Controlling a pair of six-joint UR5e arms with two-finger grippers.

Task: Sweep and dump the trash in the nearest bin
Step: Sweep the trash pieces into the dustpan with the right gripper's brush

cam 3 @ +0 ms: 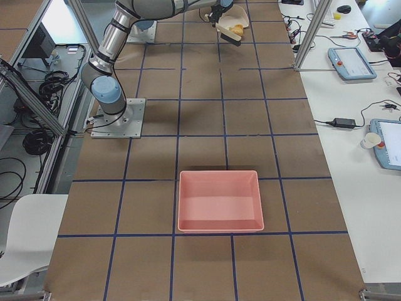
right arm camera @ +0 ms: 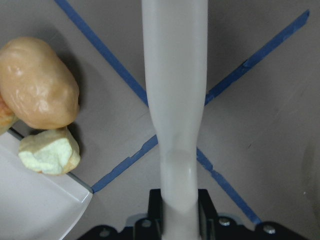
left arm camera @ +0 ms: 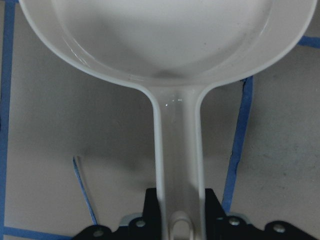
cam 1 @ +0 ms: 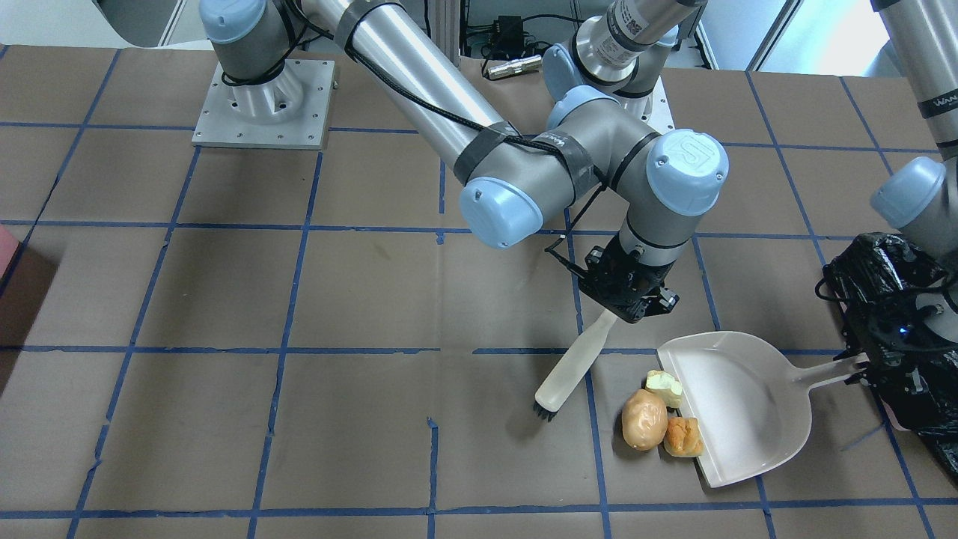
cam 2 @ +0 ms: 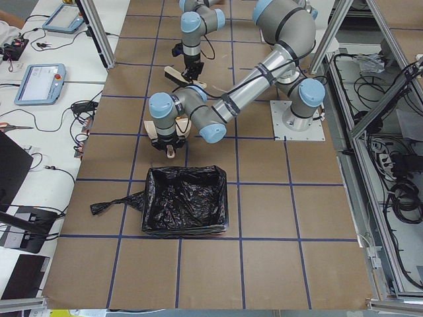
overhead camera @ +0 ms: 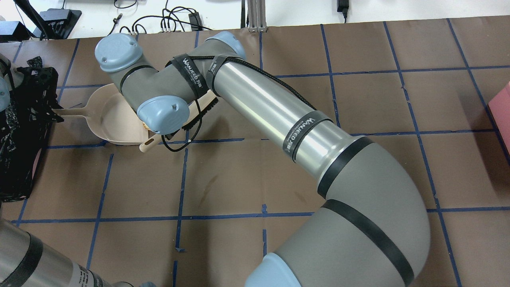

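Three trash pieces lie on the table at the open lip of a white dustpan (cam 1: pixel 737 408): a tan potato-like lump (cam 1: pixel 644 419), a pale yellow-green chunk (cam 1: pixel 664 388) and an orange-brown bread-like piece (cam 1: pixel 683 436). My left gripper (cam 1: pixel 861 368) is shut on the dustpan handle (left arm camera: pixel 179 150). My right gripper (cam 1: pixel 629 296) reaches across and is shut on a white brush (cam 1: pixel 576 363). The brush's black bristles (cam 1: pixel 548 408) sit just left of the lump. In the right wrist view the lump (right arm camera: pixel 40 82) and chunk (right arm camera: pixel 49 151) lie beside the brush handle (right arm camera: pixel 175 100). The black-bagged bin (cam 2: pixel 185 208) stands behind the left gripper.
A pink tray (cam 3: pixel 219 200) stands far off at the table's other end, also at the overhead view's right edge (overhead camera: pixel 502 107). The right arm's forearm (overhead camera: pixel 271 107) spans the table's middle. Blue tape lines grid the brown table (cam 1: pixel 299 419).
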